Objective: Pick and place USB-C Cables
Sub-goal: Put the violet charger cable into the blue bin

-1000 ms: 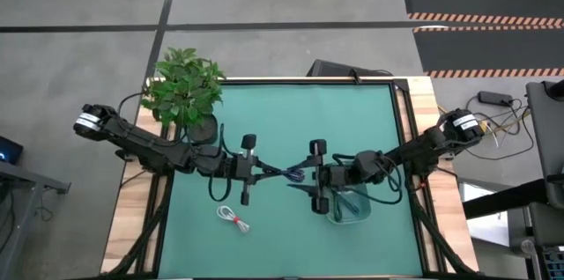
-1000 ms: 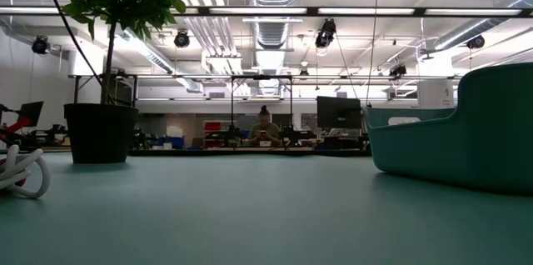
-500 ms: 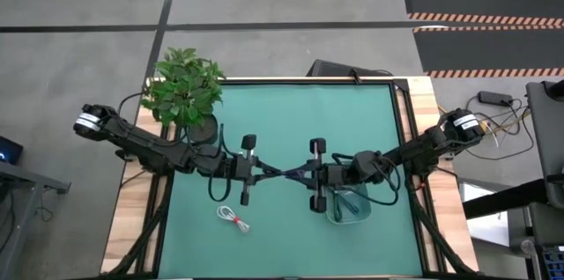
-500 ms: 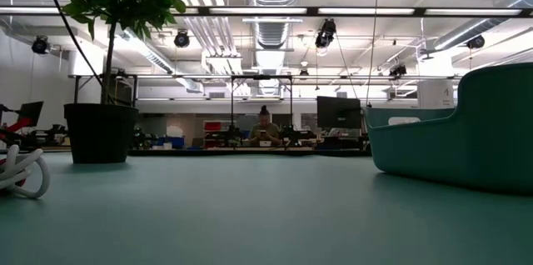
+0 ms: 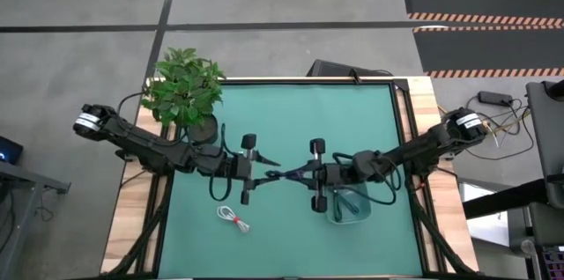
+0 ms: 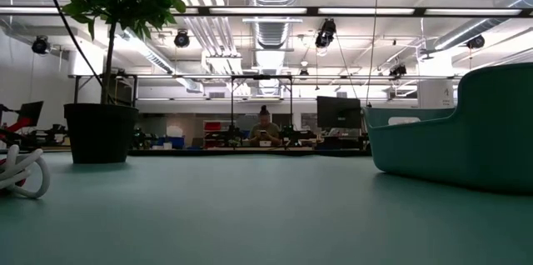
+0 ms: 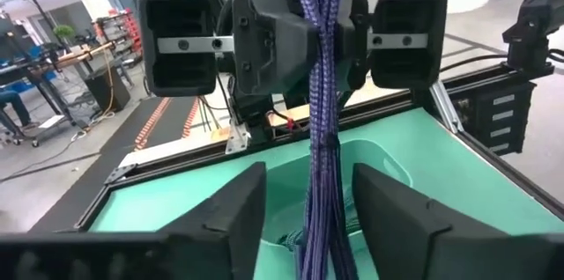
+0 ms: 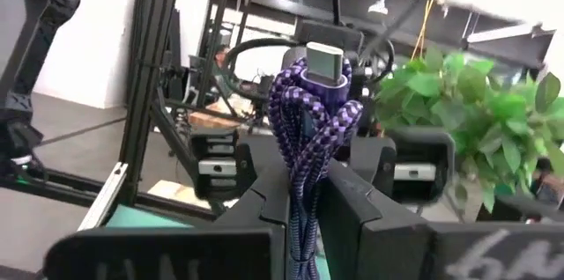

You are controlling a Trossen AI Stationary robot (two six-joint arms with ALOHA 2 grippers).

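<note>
A purple braided cable bundle (image 5: 291,174) hangs in the air between my two grippers, above the table's middle. My right gripper (image 5: 300,175) is shut on it. My left gripper (image 5: 267,172) is open. Its fingers (image 7: 238,201) stand on either side of the bundle's free end (image 7: 319,183) without touching it. A white cable with a red tie (image 5: 233,218) lies on the mat near the front left, and also shows in the low view (image 6: 21,173). A teal bin (image 5: 348,206) under my right arm holds dark green cable. My right gripper pinches the purple bundle's strands (image 8: 303,152) between its two fingers. The looped end with a silver connector (image 8: 324,60) sticks out past the fingertips. The fingers come level from the table's right and lie along the bundle. The bundle is lifted clear of the table.
A potted plant (image 5: 185,86) stands at the far left corner; its pot shows in the low view (image 6: 100,132). The teal bin's wall (image 6: 466,132) rises at the right. Bare green mat (image 5: 300,113) lies behind the grippers. A person sits far off in the room.
My left gripper has opened and let go of the purple bundle. The bundle stays level in my right gripper.
</note>
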